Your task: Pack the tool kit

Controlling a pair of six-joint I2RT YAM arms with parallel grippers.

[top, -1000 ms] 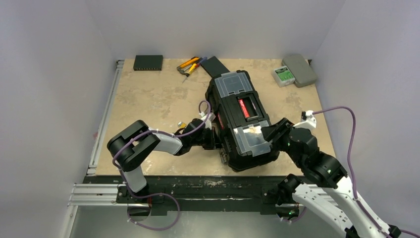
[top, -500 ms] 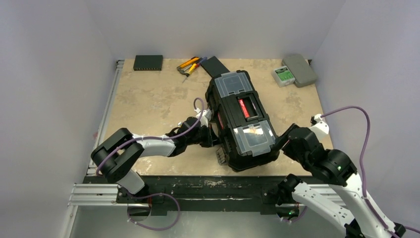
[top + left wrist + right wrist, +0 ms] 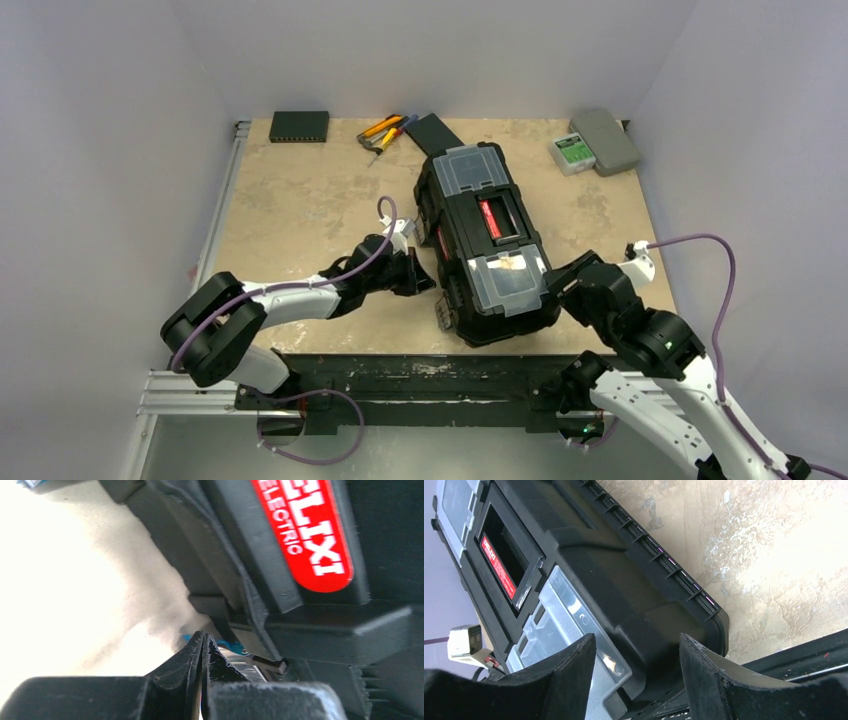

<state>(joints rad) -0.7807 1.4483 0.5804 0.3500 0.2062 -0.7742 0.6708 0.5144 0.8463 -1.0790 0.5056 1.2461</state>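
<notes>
Along the far edge of the table (image 3: 300, 200) I see a flat black box (image 3: 299, 126) at the left corner and a grey case (image 3: 605, 140) with a smaller green-labelled one (image 3: 572, 152) at the right corner. The yellow-and-black hand tools (image 3: 383, 133) lie loose at mid-edge beside a black slab (image 3: 435, 131). Nothing stands between them and the arms except the toolbox (image 3: 490, 245) itself.

The toolbox sits slantwise at mid-table, running down to the near edge with its lid down. Its red-labelled handle (image 3: 493, 217) lies flat between the two clear-lidded compartments (image 3: 470, 168). The nearer one holds something pale that I cannot make out.

My left claw (image 3: 425, 278) is clenched on nothing, its tips (image 3: 201, 650) at the toolbox's left wall just beside a blue latch (image 3: 225, 644). My right claw (image 3: 639, 645) is spread wide and holds nothing. It is lined up with the toolbox's near right corner, though I cannot tell if it touches.
</notes>
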